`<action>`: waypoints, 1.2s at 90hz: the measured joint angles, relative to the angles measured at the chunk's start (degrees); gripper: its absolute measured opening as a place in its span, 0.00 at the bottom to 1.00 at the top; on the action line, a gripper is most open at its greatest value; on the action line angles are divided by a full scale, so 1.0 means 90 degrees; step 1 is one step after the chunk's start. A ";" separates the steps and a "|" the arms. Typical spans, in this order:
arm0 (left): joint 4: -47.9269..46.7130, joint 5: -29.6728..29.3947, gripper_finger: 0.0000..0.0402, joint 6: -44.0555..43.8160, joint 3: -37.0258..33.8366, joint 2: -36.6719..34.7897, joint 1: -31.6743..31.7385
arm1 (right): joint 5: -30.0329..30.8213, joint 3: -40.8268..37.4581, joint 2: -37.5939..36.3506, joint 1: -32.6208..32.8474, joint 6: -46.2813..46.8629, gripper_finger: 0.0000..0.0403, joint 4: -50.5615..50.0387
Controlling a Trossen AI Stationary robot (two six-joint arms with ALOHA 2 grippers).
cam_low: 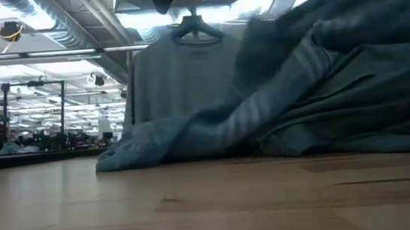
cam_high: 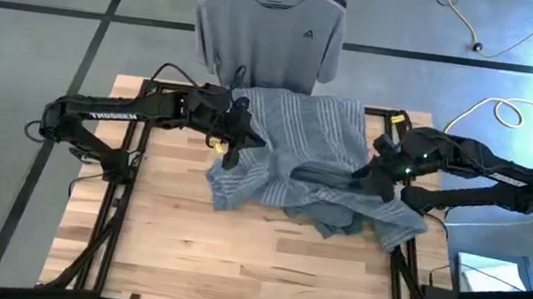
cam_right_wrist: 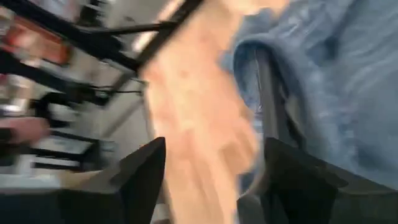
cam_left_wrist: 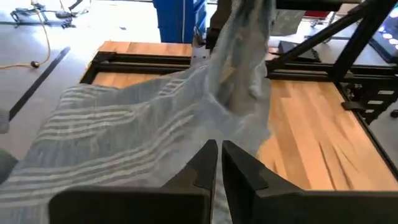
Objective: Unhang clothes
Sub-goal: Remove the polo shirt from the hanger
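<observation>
while grey t-shirt hangs behind table, striped shirt lies heaped on it; left gripper shut and empty just over its cloth, right gripper spread wide beside it. next likely: move left gripper across striped shirt toward right one.

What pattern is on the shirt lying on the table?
The striped shirt is blue-grey with thin pale stripes, clearest in the left wrist view.

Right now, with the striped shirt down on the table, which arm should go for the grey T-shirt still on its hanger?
Probably left: its hand sits nearer the grey T-shirt; the right hand is farther off.
</observation>
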 joint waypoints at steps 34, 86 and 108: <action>0.0552 0.0845 0.05 -0.0190 0.0002 0.0456 -0.0226 | 0.0490 0.0000 0.0214 -0.0002 -0.0436 0.61 0.0150; 0.2676 0.0906 0.73 -0.0892 0.0614 0.2377 -0.0687 | 0.0368 0.0002 0.0959 -0.0002 -0.0948 0.55 0.1281; 0.2711 0.0587 0.75 -0.0807 0.1283 0.3029 -0.0873 | 0.0428 0.0002 0.1014 -0.0002 -0.0971 0.55 0.1589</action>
